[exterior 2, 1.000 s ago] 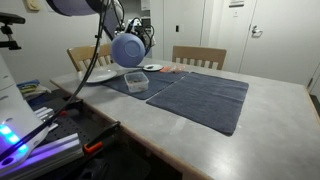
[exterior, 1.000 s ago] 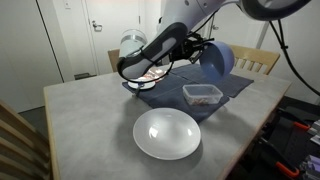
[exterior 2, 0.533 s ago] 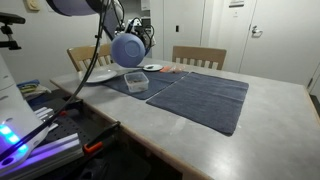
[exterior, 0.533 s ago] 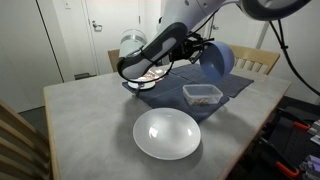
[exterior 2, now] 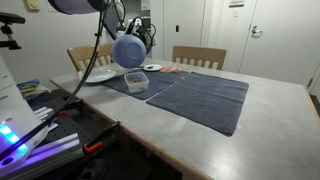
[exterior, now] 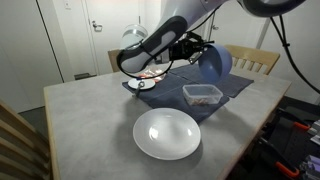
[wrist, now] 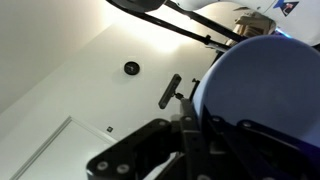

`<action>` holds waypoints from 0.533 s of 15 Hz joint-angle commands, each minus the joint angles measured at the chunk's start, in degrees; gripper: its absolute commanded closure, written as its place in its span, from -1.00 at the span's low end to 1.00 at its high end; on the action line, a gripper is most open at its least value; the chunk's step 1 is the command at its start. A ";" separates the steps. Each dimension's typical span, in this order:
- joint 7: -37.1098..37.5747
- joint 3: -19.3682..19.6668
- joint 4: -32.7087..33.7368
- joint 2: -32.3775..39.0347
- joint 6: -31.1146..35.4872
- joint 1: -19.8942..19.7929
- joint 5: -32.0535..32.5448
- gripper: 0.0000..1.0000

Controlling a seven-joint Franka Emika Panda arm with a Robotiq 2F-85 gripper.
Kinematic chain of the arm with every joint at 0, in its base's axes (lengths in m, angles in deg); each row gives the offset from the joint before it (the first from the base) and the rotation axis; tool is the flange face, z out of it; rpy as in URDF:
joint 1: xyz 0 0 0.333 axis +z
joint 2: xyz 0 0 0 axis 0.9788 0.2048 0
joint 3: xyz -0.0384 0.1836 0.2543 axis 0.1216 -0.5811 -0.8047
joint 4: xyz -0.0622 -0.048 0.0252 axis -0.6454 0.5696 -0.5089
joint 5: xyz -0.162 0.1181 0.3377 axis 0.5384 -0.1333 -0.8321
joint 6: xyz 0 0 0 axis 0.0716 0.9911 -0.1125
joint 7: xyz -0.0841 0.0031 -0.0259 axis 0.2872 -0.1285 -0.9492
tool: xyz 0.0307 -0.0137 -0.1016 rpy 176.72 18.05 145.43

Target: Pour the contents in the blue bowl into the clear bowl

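To the left of the clear bowl (exterior: 202, 95) the white plate (exterior: 167, 133) lies empty, and just above the clear bowl the gripper (exterior: 203, 52), clamped on the rim of the blue bowl (exterior: 216, 62), holds it tipped, probably so that the contents (exterior: 204, 97) fall inside.

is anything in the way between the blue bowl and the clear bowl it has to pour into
Nothing visible is. The blue bowl hangs tilted in the air above the clear bowl, with only open space between them in both exterior views. The large white plate sits well off that path.
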 commanded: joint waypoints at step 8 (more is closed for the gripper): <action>10.01 -0.19 -22.24 -22.63 28.41 -11.04 -14.64 0.97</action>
